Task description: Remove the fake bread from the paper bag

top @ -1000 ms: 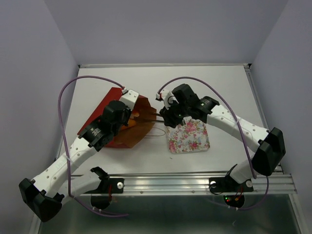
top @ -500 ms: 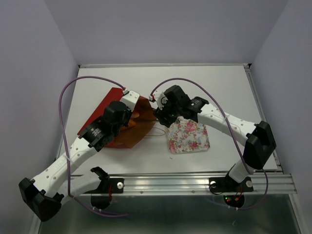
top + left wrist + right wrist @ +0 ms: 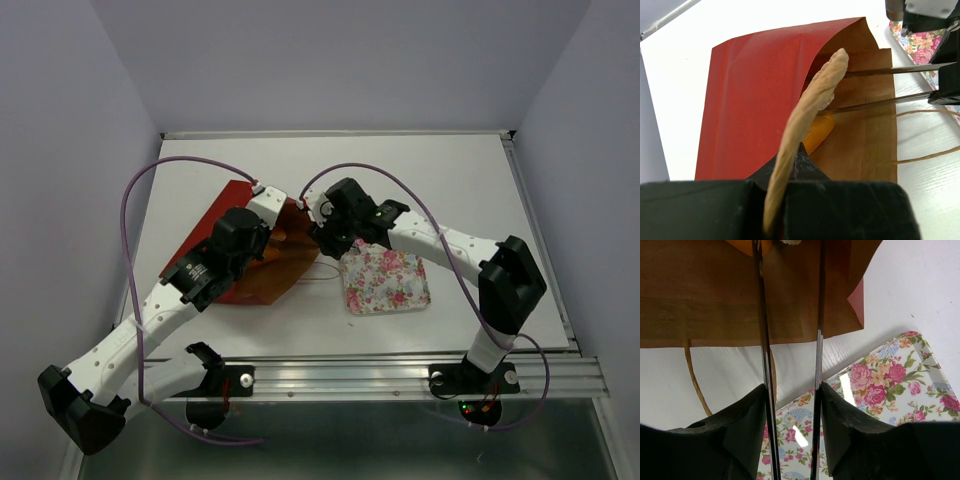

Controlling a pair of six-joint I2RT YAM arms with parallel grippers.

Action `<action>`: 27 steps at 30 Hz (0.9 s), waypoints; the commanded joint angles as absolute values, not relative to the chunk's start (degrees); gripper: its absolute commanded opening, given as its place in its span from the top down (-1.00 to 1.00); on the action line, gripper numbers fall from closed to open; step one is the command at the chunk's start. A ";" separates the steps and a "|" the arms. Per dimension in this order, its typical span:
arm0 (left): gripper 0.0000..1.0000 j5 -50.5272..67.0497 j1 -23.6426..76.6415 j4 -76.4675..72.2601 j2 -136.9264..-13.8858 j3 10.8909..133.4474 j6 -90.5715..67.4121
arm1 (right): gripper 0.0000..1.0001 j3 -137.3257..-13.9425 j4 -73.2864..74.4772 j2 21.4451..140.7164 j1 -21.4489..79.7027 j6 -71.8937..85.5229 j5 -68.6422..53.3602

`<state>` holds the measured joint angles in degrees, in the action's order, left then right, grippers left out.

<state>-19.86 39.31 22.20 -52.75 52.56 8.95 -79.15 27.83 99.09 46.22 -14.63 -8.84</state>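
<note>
The red-brown paper bag (image 3: 225, 225) lies on its side, its mouth to the right. My left gripper (image 3: 270, 245) is shut on one twisted cord handle of the bag (image 3: 755, 100) and holds the mouth open; the handle rises from my left gripper (image 3: 795, 155). An orange piece of fake bread (image 3: 817, 132) lies inside, with a pale piece (image 3: 827, 102) just behind it. My right gripper (image 3: 295, 235) is open, its long thin blades (image 3: 832, 95) reaching into the mouth on either side of the pale piece. In the right wrist view the blades (image 3: 789, 260) run over the bag's inner paper (image 3: 700, 290) toward the orange bread (image 3: 747, 245).
The floral tray (image 3: 388, 283) lies right of the bag, under my right wrist (image 3: 890, 385). The bag's other cord handle trails on the white table between bag and tray (image 3: 692, 375).
My right gripper has moved left from over the floral tray, and its blades are now inside the bag's mouth. My left gripper has kept its hold on the bag's cord handle.
</note>
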 commanded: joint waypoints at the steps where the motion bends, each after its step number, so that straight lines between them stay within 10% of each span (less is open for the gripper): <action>1: 1.00 -20.30 39.64 20.57 -51.07 54.84 8.88 | 0.17 -81.83 24.26 99.14 46.58 -15.73 -9.58; 15: 1.00 -22.85 39.81 19.78 -50.98 54.40 8.26 | 0.90 -80.25 26.89 87.04 46.58 -6.88 -10.37; 27: 1.00 -23.82 39.82 18.11 -51.50 54.76 8.26 | 0.93 -75.41 39.54 70.67 46.58 2.72 -8.53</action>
